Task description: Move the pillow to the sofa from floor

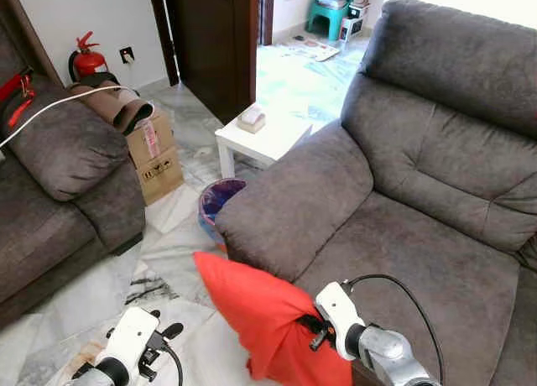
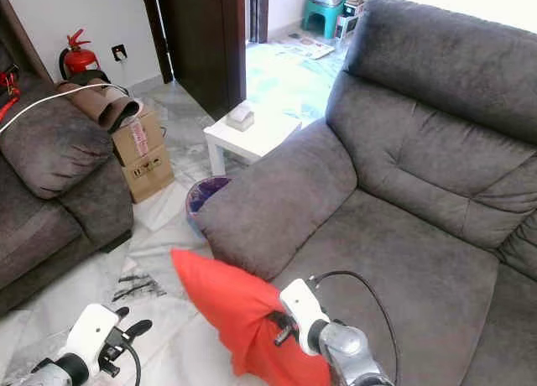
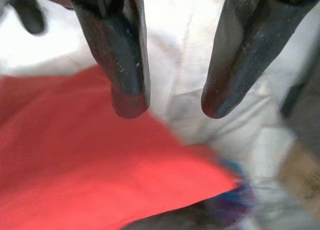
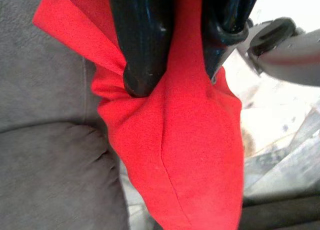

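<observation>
Beside the sofa's armrest: pillow [image 1: 256, 310] is hanging above the floor, off the sofa [image 1: 394, 226] seat.
Right hand [image 4: 172, 82]: is clenching the red pillow's fabric.
Left hand [image 3: 172, 110]: is hovering released beside the pillow.

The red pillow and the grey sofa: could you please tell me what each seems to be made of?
Red pillow: soft matte woven fabric, apparently; it bunches where the right claw pinches it.
Grey sofa: looks like napped, suede-like upholstery, mottled with brush marks, no shine.
</observation>
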Robot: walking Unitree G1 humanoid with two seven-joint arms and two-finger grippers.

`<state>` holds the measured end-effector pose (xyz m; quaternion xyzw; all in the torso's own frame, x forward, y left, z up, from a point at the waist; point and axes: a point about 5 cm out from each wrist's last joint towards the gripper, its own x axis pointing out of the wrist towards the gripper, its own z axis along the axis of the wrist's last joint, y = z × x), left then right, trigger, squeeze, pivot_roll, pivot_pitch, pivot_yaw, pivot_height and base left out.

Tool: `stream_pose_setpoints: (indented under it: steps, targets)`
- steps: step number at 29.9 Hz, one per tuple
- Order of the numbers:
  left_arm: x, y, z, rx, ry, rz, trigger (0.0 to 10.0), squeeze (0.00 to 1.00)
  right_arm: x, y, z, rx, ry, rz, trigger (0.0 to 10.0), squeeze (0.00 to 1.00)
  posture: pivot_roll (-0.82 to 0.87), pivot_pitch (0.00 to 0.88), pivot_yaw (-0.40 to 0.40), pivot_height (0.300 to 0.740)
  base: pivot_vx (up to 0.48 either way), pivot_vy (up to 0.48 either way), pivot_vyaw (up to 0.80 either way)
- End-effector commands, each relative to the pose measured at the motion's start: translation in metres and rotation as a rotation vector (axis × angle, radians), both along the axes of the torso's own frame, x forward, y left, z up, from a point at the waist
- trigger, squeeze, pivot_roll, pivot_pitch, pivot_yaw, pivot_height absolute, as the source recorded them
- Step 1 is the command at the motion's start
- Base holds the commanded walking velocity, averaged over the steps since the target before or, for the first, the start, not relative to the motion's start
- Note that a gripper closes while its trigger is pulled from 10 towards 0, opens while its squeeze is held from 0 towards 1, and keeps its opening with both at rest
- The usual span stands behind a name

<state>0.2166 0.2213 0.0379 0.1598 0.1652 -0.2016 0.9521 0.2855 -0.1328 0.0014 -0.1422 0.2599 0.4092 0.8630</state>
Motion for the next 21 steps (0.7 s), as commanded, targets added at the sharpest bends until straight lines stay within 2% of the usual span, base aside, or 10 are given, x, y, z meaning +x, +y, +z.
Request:
stream_pose_setpoints:
  steps: [1,2,5,13,14,15,16,17,19,21]
  targets:
    - [-0.002,0.003,0.009,0.029,0.047,-0.124,10.0,0.00,0.004,0.011,0.011,-0.030,-0.069,0.172,10.0,0.00,0.20,0.101,-0.007,0.740,0.000,0.000,0.00]
    - [-0.002,0.003,0.009,0.029,0.047,-0.124,10.0,0.00,0.004,0.011,0.011,-0.030,-0.069,0.172,10.0,0.00,0.20,0.101,-0.007,0.740,0.000,0.000,0.00]
    - [-0.012,0.003,0.013,0.099,0.114,-0.294,10.0,0.00,-0.004,0.009,0.005,-0.120,-0.058,0.285,10.0,0.00,0.21,0.102,-0.004,0.740,0.000,0.000,0.00]
    - [-0.030,0.015,0.013,0.177,0.280,-0.466,10.0,0.00,-0.012,0.016,0.009,-0.114,-0.062,0.486,10.0,0.00,0.20,0.106,-0.009,0.740,0.000,0.000,0.00]
    - [-0.032,0.014,0.010,0.188,0.278,-0.486,10.0,0.05,-0.013,0.017,0.009,-0.117,-0.061,0.515,10.0,0.00,0.20,0.106,-0.010,0.740,0.000,0.000,0.00]
    - [-0.033,0.014,0.009,0.192,0.279,-0.503,10.0,0.98,-0.014,0.018,0.009,-0.112,-0.057,0.538,10.0,0.00,0.20,0.106,-0.010,0.740,0.000,0.000,0.00]
    - [-0.034,0.013,0.007,0.189,0.291,-0.519,10.0,1.00,-0.015,0.020,0.010,-0.101,-0.052,0.555,10.0,0.00,0.21,0.106,-0.011,0.740,0.000,0.000,0.00]
    - [-0.040,0.011,0.003,0.185,0.339,-0.565,8.8,1.00,-0.016,0.022,0.013,-0.070,-0.034,0.590,10.0,0.00,0.21,0.106,-0.013,0.740,0.000,0.000,0.00]
    - [-0.042,0.011,0.001,0.186,0.355,-0.578,8.8,1.00,-0.016,0.023,0.014,-0.061,-0.030,0.600,10.0,0.00,0.21,0.106,-0.013,0.740,0.000,0.000,0.00]
    - [-0.042,0.011,-0.004,0.220,0.372,-0.594,9.7,1.00,-0.018,0.026,0.019,-0.029,-0.011,0.662,10.0,0.00,0.20,0.104,-0.015,0.740,0.000,0.000,0.00]
